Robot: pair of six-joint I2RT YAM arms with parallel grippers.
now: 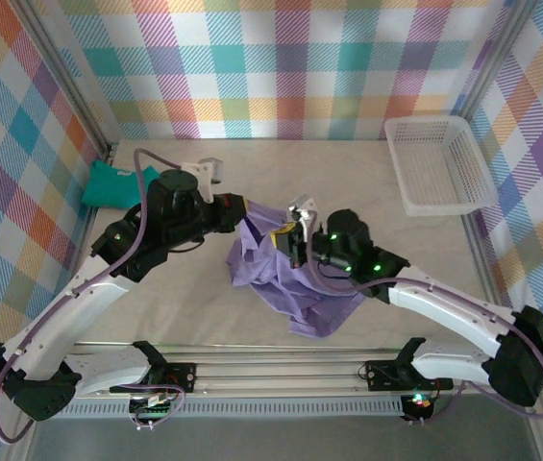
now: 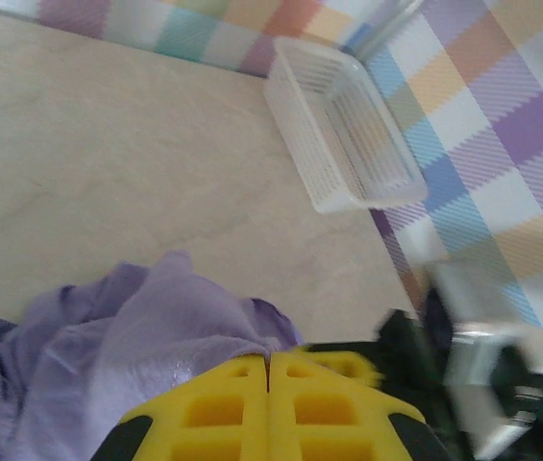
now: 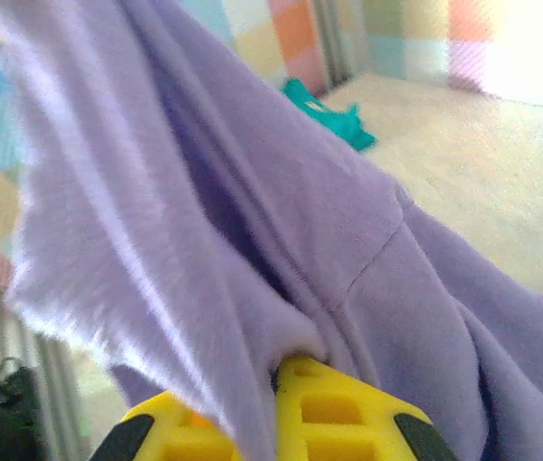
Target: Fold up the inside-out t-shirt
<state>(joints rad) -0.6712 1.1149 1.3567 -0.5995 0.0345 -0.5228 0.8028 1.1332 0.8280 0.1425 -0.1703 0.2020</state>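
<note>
T-shirt pinched by left fingers and right fingers.

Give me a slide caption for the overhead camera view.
Left gripper and right gripper, both shut, pinch the bunched lavender t-shirt between them; white basket sits far right.

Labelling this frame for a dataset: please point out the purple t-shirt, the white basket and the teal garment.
purple t-shirt (image 1: 290, 288), top view, crumpled lower part.
white basket (image 1: 439, 163), top view, mesh floor.
teal garment (image 1: 108, 187), top view, visible middle.
</note>
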